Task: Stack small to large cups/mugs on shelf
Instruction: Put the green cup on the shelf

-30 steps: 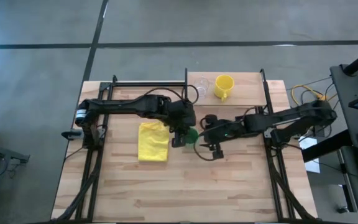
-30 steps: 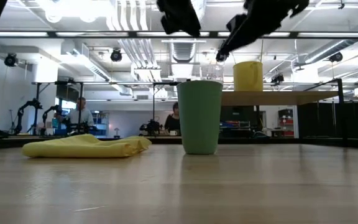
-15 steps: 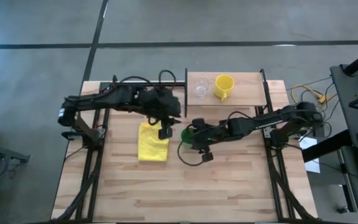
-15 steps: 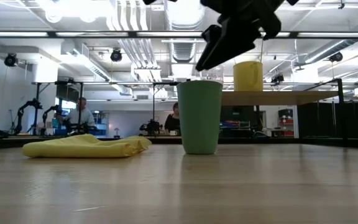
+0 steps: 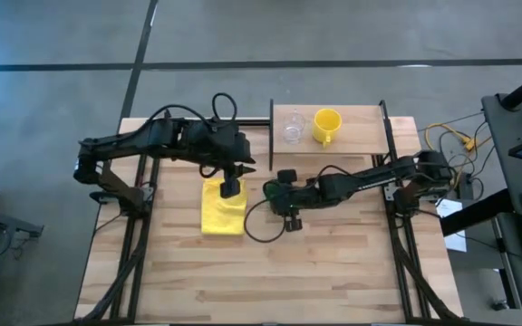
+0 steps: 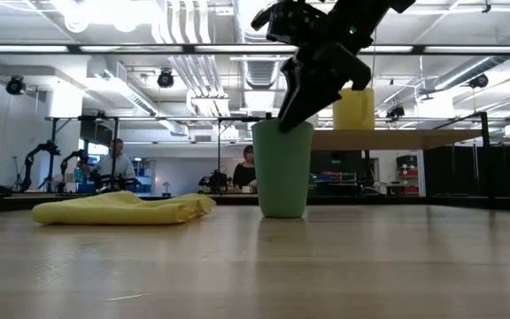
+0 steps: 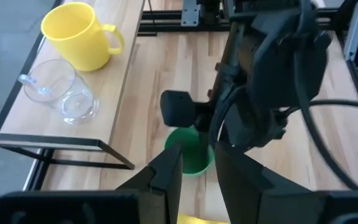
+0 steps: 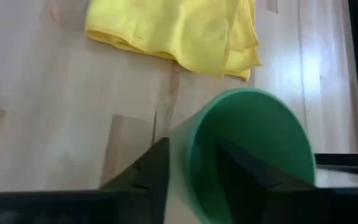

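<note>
On the table point(image 5: 333, 263), just beside the yellow cloth point(image 5: 224, 206), a plain green cup point(image 6: 282, 168) is stood upright, mouth up. Its rim is straddled by the spread jaws of the right gripper point(image 8: 188, 163). The left gripper point(image 7: 197, 168) is held above the cloth, jaws slightly apart.

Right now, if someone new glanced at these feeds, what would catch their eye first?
First, the right gripper straddling the rim of the green cup, which stands upright mid-table: one finger inside, one outside. Next, the yellow mug and the clear glass cup side by side on the shelf at the table's far edge. The left gripper hangs over the yellow cloth, empty.
</note>
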`<state>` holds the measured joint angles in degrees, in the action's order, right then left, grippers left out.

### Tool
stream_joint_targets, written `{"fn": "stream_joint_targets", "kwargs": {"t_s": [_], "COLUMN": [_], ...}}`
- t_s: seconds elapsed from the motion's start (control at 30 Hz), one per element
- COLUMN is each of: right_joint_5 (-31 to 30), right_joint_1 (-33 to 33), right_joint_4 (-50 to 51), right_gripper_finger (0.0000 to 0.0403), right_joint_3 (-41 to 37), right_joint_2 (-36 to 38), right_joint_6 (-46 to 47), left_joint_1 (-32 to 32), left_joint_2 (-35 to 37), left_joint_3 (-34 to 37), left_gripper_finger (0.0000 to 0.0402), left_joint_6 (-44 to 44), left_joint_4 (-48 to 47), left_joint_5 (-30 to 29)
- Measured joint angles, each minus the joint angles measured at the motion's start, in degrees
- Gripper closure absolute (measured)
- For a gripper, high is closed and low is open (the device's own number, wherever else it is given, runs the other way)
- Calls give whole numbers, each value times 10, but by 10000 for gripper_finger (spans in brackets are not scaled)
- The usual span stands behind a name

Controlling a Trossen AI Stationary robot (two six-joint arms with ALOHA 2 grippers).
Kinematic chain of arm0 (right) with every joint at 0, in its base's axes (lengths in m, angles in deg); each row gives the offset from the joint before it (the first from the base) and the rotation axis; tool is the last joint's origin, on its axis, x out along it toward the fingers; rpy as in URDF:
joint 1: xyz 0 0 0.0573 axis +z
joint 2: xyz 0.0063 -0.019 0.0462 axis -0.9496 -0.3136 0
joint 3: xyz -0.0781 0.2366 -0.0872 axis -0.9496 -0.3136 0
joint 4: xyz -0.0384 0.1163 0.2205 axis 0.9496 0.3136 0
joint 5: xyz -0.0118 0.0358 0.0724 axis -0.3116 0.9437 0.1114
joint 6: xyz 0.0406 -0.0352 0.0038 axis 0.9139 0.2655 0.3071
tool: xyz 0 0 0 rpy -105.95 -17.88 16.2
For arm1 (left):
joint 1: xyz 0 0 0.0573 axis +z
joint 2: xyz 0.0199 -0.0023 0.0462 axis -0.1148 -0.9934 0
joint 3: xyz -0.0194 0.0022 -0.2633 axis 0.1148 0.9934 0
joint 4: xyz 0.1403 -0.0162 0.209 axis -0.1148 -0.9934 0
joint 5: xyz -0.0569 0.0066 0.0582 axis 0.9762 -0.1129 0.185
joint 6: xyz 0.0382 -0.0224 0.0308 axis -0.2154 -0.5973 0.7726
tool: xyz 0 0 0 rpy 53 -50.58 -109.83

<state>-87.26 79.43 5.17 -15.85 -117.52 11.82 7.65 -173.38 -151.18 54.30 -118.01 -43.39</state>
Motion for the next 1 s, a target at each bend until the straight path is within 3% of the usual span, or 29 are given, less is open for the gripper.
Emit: {"fn": "stream_joint_targets", "kwargs": {"t_s": [0.17, 0.23, 0.57, 1.0], "right_joint_5": [8, 4, 0, -95], "right_joint_1": [-5, -6, -1, -2], "right_joint_4": [51, 91, 305, 614], "right_gripper_finger": [378, 388, 394, 394], "right_joint_3": [0, -1, 75, 168], "right_joint_2": [14, 25, 153, 241], "right_joint_6": [46, 76, 220, 429], "left_joint_1": [0, 0, 0, 0], "left_joint_2": [1, 2, 4, 4], "left_joint_3": [1, 1, 3, 3], "left_gripper_finger": [320, 320, 320, 320], "left_joint_6": [5, 5, 5, 4], "left_joint_4": [-1, -2, -37, -37], "left_joint_5": [-9, -10, -13, -40]}}
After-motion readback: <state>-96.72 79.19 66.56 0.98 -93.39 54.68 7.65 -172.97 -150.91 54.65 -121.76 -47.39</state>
